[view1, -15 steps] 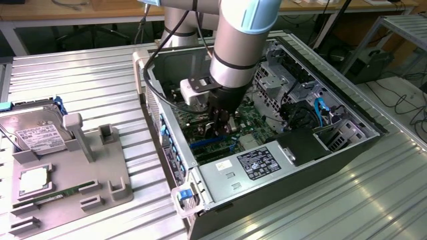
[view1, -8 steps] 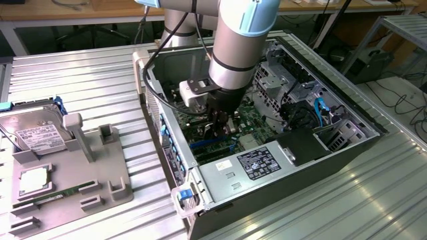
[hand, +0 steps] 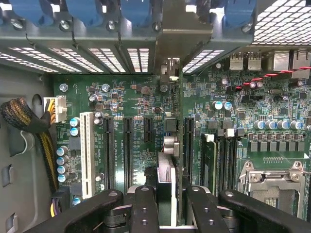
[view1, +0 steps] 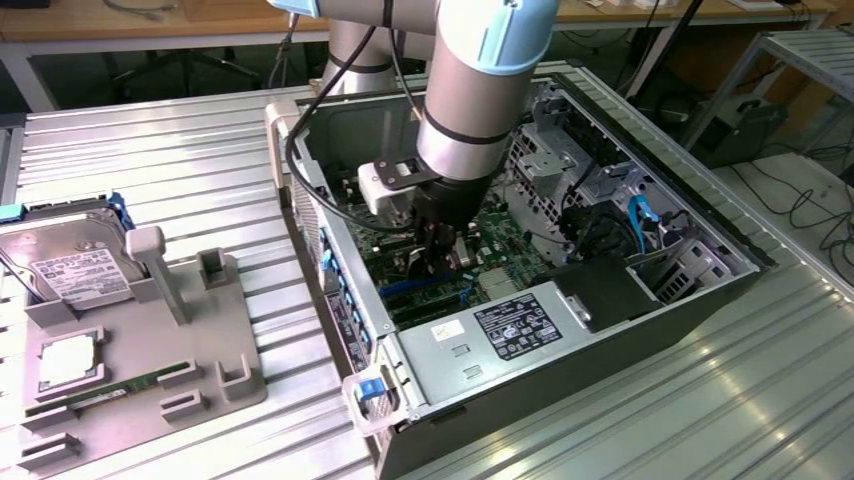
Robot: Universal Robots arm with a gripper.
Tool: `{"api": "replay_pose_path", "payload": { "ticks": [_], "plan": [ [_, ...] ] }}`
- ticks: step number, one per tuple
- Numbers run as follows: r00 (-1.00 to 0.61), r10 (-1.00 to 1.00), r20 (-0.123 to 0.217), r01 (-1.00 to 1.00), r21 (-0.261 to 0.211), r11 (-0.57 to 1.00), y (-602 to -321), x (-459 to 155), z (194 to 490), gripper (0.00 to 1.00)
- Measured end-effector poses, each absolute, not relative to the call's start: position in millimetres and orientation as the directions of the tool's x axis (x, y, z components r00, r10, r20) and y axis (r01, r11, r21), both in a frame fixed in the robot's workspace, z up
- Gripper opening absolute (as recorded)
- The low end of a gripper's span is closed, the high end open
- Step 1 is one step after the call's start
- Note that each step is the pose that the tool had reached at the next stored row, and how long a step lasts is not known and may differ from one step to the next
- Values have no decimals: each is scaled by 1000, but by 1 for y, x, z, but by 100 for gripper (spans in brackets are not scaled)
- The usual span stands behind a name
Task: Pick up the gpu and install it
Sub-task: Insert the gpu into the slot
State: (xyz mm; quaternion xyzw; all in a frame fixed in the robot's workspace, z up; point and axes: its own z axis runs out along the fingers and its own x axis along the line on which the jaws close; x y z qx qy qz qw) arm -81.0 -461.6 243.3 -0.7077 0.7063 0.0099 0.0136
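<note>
Green and seen edge-on, the gpu (hand: 179, 145) stood upright between the fingers of the gripper (hand: 167, 206), which pinched its top edge. In the exterior view the gripper (view1: 447, 245) reached down inside the open computer case (view1: 694, 290), above the motherboard (hand: 121, 97). Pickup looked done; the card seemed to be at a slot, though whether it sat fully home was unclear.

Open PC case (view1: 694, 290) on slatted metal desk (view1: 174, 160), motherboard (hand: 272, 116) exposed inside. Power supply (view1: 501, 335) at near end of case, labelled. Grey parts tray (view1: 200, 350) at exterior view's left, holding hard drive (view1: 74, 265), CPU (view1: 67, 362) and memory stick (view1: 100, 397) nearer. White PCI slot (hand: 87, 153) beside black slots.
</note>
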Motion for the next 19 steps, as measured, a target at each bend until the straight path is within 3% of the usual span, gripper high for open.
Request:
{"api": "replay_pose_path", "payload": {
  "ticks": [19],
  "plan": [
    [-1,-999,-33,-1000,-5,2,-460,-81,240,28]
  ]
}}
